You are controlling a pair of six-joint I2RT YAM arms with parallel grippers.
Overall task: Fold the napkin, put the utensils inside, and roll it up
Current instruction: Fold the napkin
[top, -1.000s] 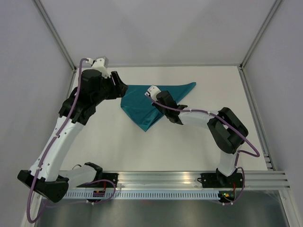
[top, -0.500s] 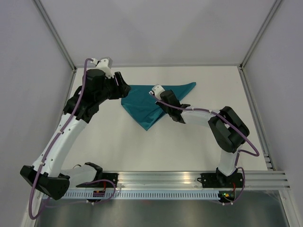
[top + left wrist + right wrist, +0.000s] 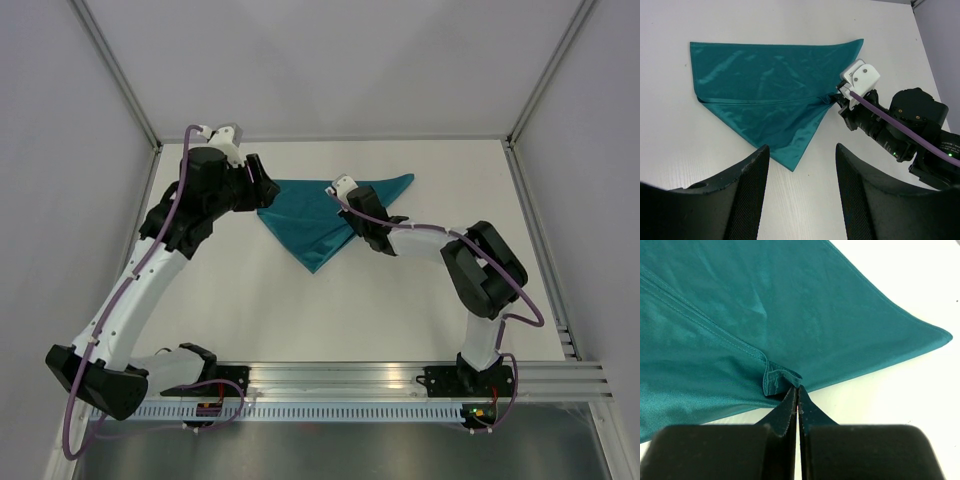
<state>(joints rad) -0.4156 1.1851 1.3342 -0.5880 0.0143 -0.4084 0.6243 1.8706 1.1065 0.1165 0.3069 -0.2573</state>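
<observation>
The dark teal napkin (image 3: 305, 222) lies partly folded at the back middle of the white table (image 3: 400, 310), one point toward the front. My right gripper (image 3: 345, 207) is shut on a bunched hemmed corner of the napkin (image 3: 765, 305); its tips (image 3: 798, 388) meet at the cloth's fold. My left gripper (image 3: 263, 184) hangs open just left of the napkin, above the table, with nothing between its fingers (image 3: 757, 170). The left wrist view shows the napkin (image 3: 765, 100) and the right gripper (image 3: 834, 98) at its edge. The utensils are out of view.
Grey walls enclose the table on the left, back and right. An aluminium rail (image 3: 380, 378) with both arm bases runs along the near edge. The right arm's forearm (image 3: 420, 245) reaches across the table right of the napkin.
My right gripper has moved right with the napkin corner, dragging the folded layer along. My left gripper has shifted a little to the right, still open.
</observation>
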